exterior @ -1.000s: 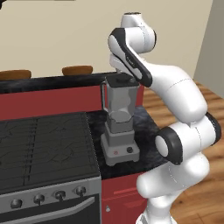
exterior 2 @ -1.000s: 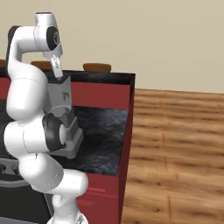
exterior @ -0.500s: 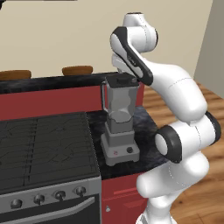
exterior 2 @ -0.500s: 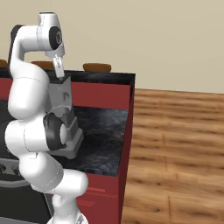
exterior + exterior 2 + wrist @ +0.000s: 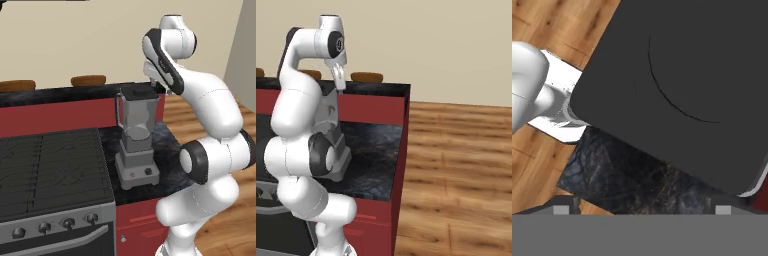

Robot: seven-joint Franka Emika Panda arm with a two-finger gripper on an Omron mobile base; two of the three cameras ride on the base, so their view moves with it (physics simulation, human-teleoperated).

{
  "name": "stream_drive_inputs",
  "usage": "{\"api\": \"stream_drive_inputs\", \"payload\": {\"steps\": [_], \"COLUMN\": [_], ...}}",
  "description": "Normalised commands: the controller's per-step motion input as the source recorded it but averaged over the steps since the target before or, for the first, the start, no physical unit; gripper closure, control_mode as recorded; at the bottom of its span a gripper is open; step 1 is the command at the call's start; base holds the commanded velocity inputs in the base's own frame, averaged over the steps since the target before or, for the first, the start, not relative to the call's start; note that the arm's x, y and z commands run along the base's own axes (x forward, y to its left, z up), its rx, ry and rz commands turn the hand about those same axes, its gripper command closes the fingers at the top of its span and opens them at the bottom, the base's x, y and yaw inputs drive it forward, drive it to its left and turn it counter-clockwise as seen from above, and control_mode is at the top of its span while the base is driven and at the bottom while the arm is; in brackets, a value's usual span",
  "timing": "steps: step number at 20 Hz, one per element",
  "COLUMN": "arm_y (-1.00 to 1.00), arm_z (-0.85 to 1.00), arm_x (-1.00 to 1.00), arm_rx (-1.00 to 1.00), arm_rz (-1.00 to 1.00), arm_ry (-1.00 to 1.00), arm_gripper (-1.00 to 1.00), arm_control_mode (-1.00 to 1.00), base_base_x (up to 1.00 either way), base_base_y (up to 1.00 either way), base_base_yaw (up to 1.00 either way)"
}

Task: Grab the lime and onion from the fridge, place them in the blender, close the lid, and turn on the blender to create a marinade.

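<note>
The gripper (image 5: 340,86) hung wide open and empty just off the right side of the lid (image 5: 682,85) on the blender (image 5: 137,142); pressing off-centre there could tip it.

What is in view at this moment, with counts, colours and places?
blender: one, grey, on the dark counter right of the stove
lid: one, nearly black, on the blender jar's mouth
stove: one, dark grey with knobs, left of the blender
counter: one, dark marbled top on red cabinets
brown round things: three, on the back ledge
floor: wooden, right of the counter
gripper: one, open, beside the lid on its right
</note>
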Motion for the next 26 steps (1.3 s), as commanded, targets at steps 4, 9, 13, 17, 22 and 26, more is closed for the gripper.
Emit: {"api": "stream_drive_inputs", "payload": {"steps": [4, 9, 13, 17, 22, 26], "arm_y": [-0.10, 0.47, 0.31, 0.00, 0.00, 0.09], "arm_z": [-0.04, 0.00, 0.00, 0.00, 0.00, 0.00], "arm_x": [-0.89, -0.97, -0.45, -0.31, -0.37, -0.26], "arm_rx": [0.00, -0.07, -0.05, 0.00, 0.00, -0.03], "arm_rz": [0.00, 0.01, 0.11, 0.33, 0.39, 0.39], "arm_ry": [-0.14, -0.37, -0.48, -0.28, -0.05, 0.00], "arm_gripper": [-1.00, -1.00, -1.00, -1.00, -1.00, -1.00], "arm_control_mode": [-1.00, -1.00, -1.00, -1.00, -1.00, -1.00], "base_base_x": [0.00, 0.00, 0.00, 0.00, 0.00, 0.00], "base_base_y": [0.00, 0.00, 0.00, 0.00, 0.00, 0.00], "base_base_yaw": [0.00, 0.00, 0.00, 0.00, 0.00, 0.00]}}
